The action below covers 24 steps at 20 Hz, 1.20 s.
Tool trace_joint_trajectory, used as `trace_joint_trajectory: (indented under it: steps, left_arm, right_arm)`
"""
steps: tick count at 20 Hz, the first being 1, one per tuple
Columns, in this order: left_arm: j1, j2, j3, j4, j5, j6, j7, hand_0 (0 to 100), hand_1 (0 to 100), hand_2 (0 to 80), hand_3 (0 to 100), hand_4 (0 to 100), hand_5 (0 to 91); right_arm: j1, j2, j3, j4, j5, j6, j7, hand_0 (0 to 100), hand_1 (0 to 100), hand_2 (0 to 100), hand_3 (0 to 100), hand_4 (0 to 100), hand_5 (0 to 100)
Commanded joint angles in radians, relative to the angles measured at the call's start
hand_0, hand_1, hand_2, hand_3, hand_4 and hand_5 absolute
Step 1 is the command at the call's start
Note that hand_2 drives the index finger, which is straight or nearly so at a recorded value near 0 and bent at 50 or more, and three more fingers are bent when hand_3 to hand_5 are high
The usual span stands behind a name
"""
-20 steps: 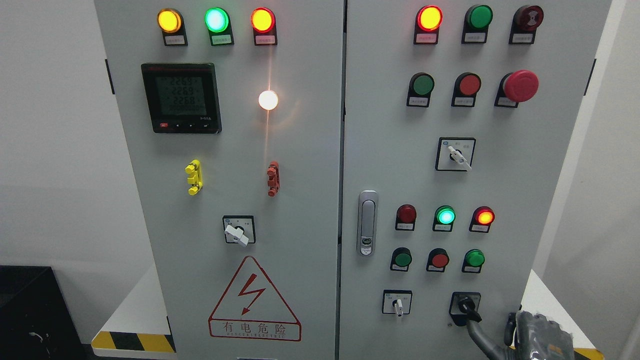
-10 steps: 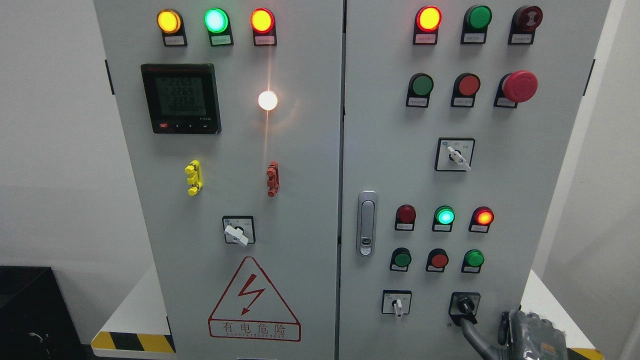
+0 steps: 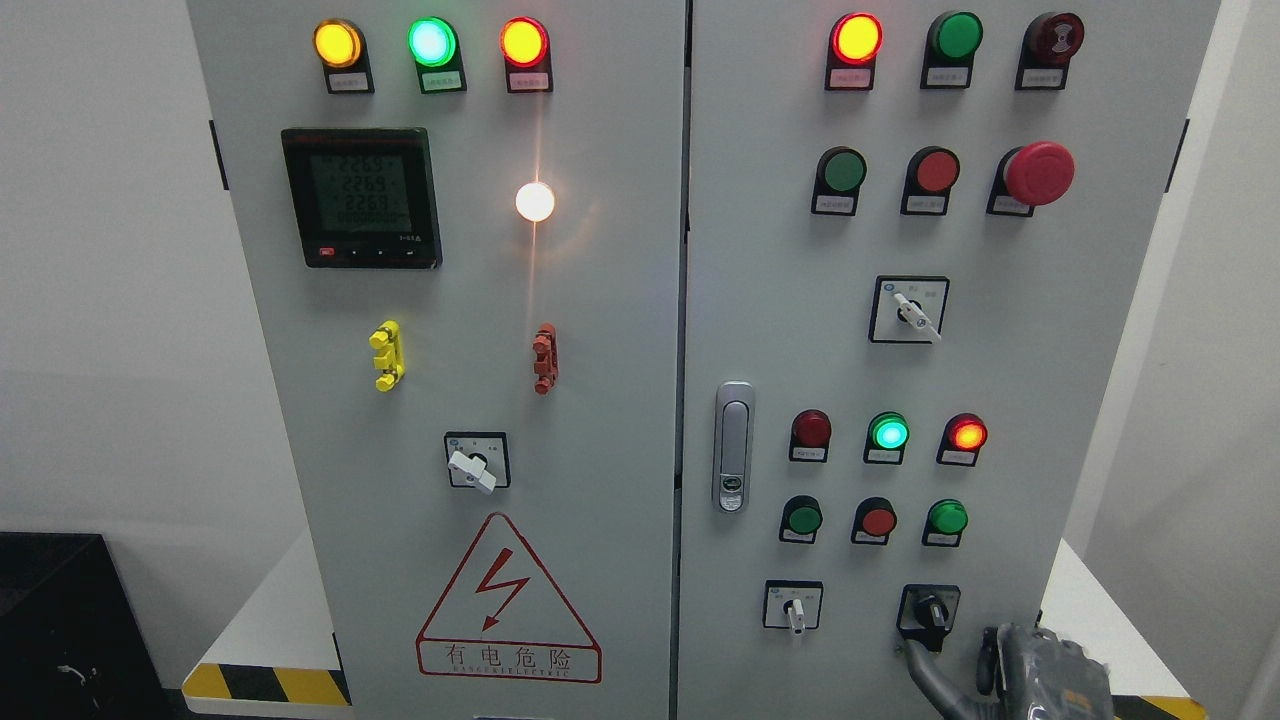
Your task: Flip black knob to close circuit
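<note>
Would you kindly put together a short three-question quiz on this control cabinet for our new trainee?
1. True or false: the round black rotary knob sits at the lower right of the right grey cabinet door.
2. Which hand reaches a finger toward that knob? A) left B) right
3. Fill in: in the row of three small indicator lamps beside the silver door handle, the middle green lamp is ____ (lit/unlit).

Key:
1. True.
2. B: the right hand, grey-gloved, comes in at the lower right corner, one dark finger extended up toward the knob.
3. Lit.
</note>
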Motion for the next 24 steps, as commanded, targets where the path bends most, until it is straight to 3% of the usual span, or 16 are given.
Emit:
trace_joint_trajectory:
  steps: [1, 5, 8, 11, 15, 17, 21, 24]
  left_arm:
    - [0.023, 0.001, 0.000, -0.031, -0.001, 0.001, -0.001, 12, 56, 0.0, 0, 0, 0.0]
    - [0.023, -0.001, 0.000, -0.031, 0.000, 0.001, -0.001, 12, 56, 0.0, 0, 0, 0.0]
    - [0.023, -0.001, 0.000, -0.031, -0.001, 0.001, -0.001, 12, 56, 0.0, 0, 0, 0.0]
    - [0.023, -0.001, 0.000, -0.031, -0.001, 0.001, -0.001, 12, 56, 0.0, 0, 0, 0.0]
    - [0.023, -0.001, 0.000, -0.029, 0.000, 0.001, -0.001, 12, 56, 0.0, 0, 0, 0.0]
    - [0.023, -0.001, 0.000, -0.031, 0.000, 0.001, -0.001, 12, 56, 0.0, 0, 0, 0.0]
    - [0.023, -0.001, 0.000, -0.031, 0.000, 0.001, -0.001, 12, 56, 0.0, 0, 0, 0.0]
    - [0.023, -0.001, 0.000, -0.031, 0.000, 0.001, -0.001, 12, 56, 0.0, 0, 0, 0.0]
  right_arm:
    - [0.053, 0.009, 0.029, -0.075, -0.028, -0.001, 0.000, 0, 8, 88, 100, 94, 100]
    - [0.111, 0.021, 0.030, -0.139, -0.107, 0.000, -0.002, 0, 9, 87, 100, 94, 100]
    - [0.145, 0.060, 0.033, -0.193, -0.272, 0.000, -0.005, 0, 10, 86, 100, 94, 100]
    - [0.194, 0.067, 0.048, -0.242, -0.368, -0.004, -0.057, 0, 12, 83, 100, 93, 100]
    - [0.263, 0.080, 0.045, -0.262, -0.547, -0.096, -0.065, 0, 13, 76, 100, 88, 95]
    - [0.297, 0.078, 0.044, -0.279, -0.618, -0.107, -0.083, 0, 14, 70, 100, 88, 92]
    - [0.340, 0.077, 0.045, -0.307, -0.802, -0.109, -0.092, 0, 16, 60, 92, 86, 88]
    - [0.373, 0.077, 0.045, -0.319, -0.941, -0.127, -0.100, 0, 17, 48, 73, 77, 80]
